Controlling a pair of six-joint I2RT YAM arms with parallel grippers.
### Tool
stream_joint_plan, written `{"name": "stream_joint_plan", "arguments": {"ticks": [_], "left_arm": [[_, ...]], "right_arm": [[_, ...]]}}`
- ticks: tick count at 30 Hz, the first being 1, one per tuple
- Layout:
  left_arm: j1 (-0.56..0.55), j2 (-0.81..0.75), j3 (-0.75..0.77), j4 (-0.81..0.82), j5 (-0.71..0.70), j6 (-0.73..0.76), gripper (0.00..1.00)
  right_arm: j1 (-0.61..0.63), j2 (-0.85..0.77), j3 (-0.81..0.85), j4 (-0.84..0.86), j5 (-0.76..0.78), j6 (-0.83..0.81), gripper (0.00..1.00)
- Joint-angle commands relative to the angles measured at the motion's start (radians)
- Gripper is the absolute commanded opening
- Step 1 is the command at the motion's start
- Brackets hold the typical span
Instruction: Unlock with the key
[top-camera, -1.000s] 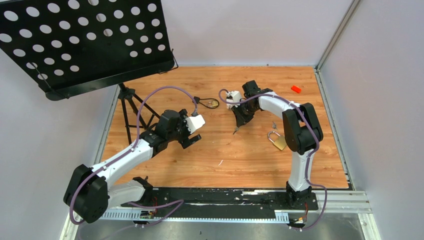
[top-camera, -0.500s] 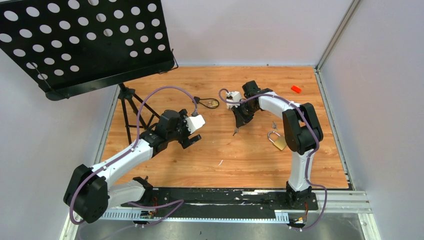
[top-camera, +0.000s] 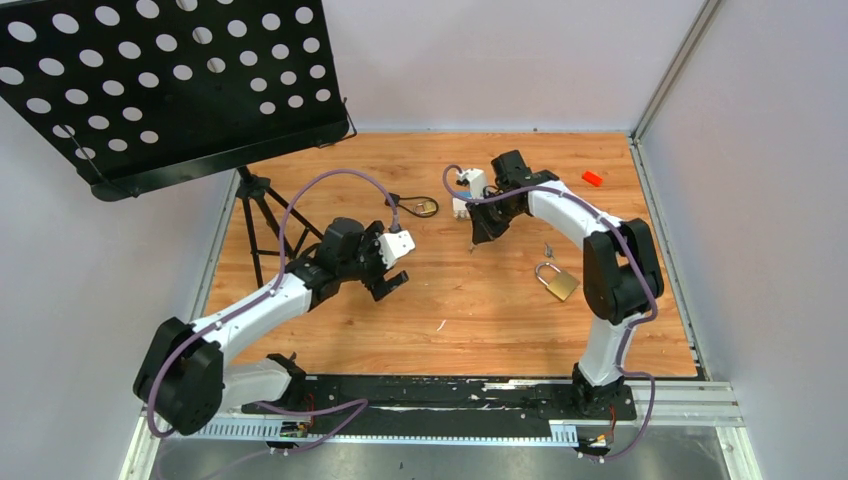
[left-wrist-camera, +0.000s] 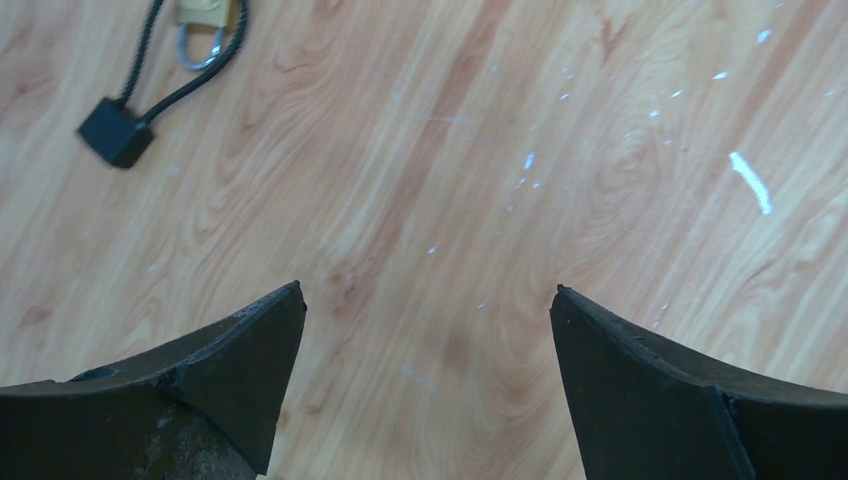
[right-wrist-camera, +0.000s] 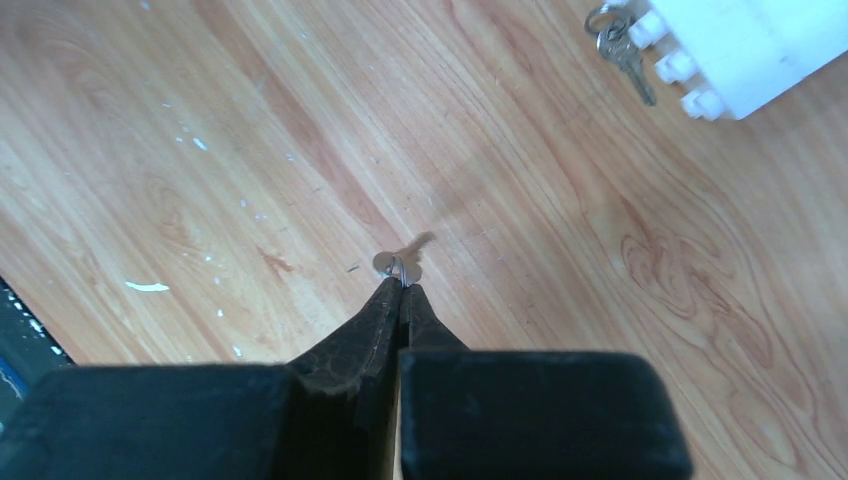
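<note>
Firmly, right gripper (right-wrist-camera: 401, 289) pinching the key (right-wrist-camera: 388, 263), left gripper (left-wrist-camera: 428, 300) jaws wide apart over wooden table (left-wrist-camera: 450, 150)

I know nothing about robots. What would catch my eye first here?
Probably the big black perforated metal music stand looming over the far left corner of the wooden table. Next, the right gripper is pinched shut on a tiny dull grey metal key, while the left gripper stands wide open. A brass padlock with a silver shackle lies on the table's right side.
</note>
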Motion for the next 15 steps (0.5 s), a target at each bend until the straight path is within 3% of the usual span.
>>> {"name": "stream_joint_plan", "arguments": {"ticks": [1,9,15], "left_arm": [[-0.009,0.075,0.095,0.073,0.178,-0.082,0.98],[-0.035,0.249,0.277,0.221,0.247,-0.241,0.94],[-0.039,0.316,0.214,0.59,0.335,-0.329,0.89]], "right_arm": [[-0.002,-0.125,0.026,0.004,-0.063,0.03,0.0],[-0.001,-0.262,0.039,0.019,-0.122,0.09,0.0],[-0.002,-0.331,0.057,0.046,-0.195,0.153,0.0]]}}
